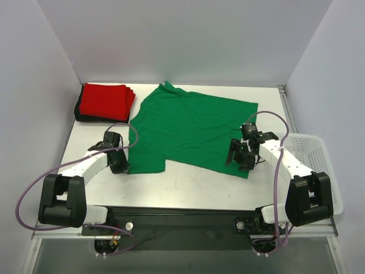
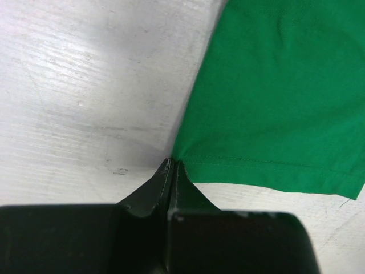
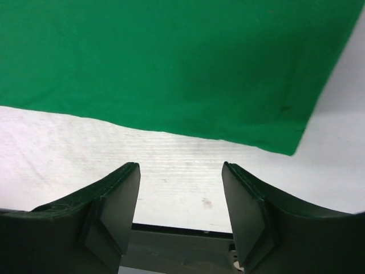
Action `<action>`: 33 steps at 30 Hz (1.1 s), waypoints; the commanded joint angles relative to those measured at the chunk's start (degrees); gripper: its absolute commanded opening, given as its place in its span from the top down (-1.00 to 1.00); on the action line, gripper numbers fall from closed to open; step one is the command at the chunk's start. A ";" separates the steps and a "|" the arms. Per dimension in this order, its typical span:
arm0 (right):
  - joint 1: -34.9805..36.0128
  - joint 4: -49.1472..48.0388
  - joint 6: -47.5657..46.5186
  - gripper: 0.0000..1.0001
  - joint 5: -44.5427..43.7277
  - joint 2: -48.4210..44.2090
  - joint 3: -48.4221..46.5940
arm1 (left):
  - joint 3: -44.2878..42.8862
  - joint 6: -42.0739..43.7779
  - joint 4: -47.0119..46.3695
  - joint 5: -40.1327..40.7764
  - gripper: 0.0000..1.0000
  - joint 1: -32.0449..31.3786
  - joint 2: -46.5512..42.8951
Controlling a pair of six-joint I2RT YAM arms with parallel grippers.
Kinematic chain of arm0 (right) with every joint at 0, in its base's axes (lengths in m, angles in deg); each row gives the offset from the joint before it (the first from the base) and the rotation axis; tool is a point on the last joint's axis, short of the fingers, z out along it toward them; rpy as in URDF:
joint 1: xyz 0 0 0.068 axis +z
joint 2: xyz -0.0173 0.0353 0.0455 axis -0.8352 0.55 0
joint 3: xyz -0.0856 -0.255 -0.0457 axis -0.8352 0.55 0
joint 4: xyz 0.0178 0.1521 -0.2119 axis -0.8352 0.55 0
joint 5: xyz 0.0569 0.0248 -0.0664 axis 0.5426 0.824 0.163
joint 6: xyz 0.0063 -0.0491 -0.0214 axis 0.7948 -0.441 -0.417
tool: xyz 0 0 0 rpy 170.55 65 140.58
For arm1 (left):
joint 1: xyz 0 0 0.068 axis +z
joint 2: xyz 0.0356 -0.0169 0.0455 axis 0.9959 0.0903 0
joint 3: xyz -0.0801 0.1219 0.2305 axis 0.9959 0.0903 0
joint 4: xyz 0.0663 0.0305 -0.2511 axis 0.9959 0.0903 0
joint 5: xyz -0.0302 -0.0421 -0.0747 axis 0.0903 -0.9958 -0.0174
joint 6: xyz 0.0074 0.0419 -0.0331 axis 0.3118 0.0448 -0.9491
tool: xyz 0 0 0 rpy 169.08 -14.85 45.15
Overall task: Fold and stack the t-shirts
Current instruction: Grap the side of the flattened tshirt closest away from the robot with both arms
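A bright green t-shirt [image 1: 188,125] lies spread flat mid-table, collar toward the left. At the back left a folded red t-shirt [image 1: 104,100] rests on a folded black one [image 1: 77,112]. My left gripper [image 1: 122,166] sits at the green shirt's near left corner. In the left wrist view the left gripper [image 2: 172,161] is shut, its tips pinching the sleeve corner of the green shirt [image 2: 274,85]. My right gripper [image 1: 243,161] is at the near right corner. In the right wrist view the right gripper [image 3: 179,166] is open over bare table, just short of the shirt's edge [image 3: 171,57].
A white mesh basket [image 1: 320,165] hangs off the table's right edge beside the right arm. Both arm bases stand at the near edge. White walls enclose the back and sides.
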 commanded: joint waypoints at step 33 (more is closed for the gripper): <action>-3.72 1.71 2.10 0.30 -13.04 1.81 8.41 | -1.42 1.39 3.64 0.73 1.00 3.58 -6.39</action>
